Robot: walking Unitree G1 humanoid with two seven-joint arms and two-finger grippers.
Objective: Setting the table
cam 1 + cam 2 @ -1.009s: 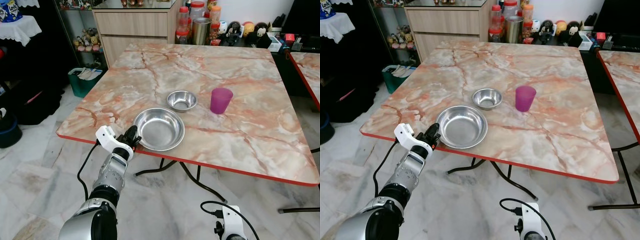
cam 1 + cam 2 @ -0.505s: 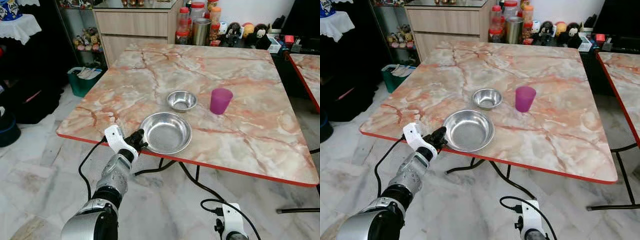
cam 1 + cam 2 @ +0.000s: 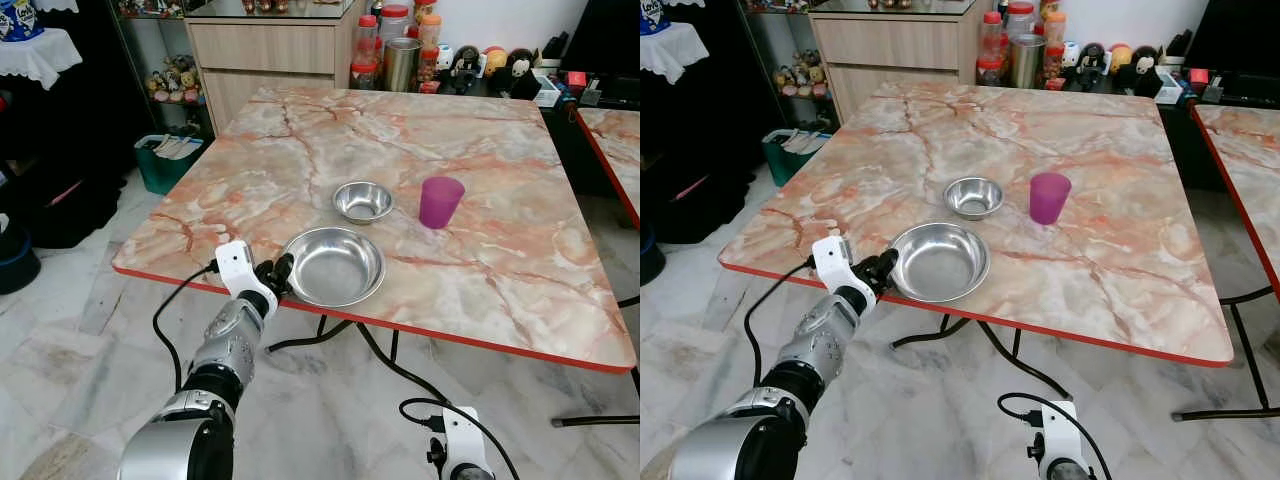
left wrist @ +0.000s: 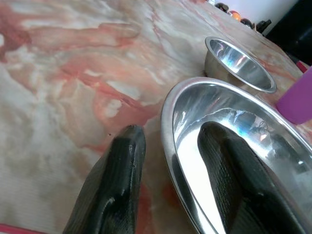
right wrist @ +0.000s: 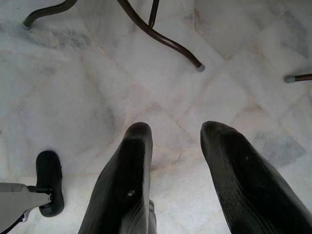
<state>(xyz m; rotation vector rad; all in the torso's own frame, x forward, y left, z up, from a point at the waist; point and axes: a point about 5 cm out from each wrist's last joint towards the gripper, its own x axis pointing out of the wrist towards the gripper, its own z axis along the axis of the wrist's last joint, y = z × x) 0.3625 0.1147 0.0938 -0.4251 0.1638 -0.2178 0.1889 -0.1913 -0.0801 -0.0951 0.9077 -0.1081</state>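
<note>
At table edge, left gripper (image 4: 168, 161) fingers straddle large bowl (image 4: 243, 146) rim.

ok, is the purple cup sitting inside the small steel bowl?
No. The purple cup stands upright on the table, beside the small steel bowl and apart from it.

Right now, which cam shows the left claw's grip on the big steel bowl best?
Left wrist view: the left claw straddles the large steel bowl's near rim, one finger inside, one outside on the table. Both eye views show the claw at the rim from above, but not the finger placement. The right wrist view shows floor.
</note>
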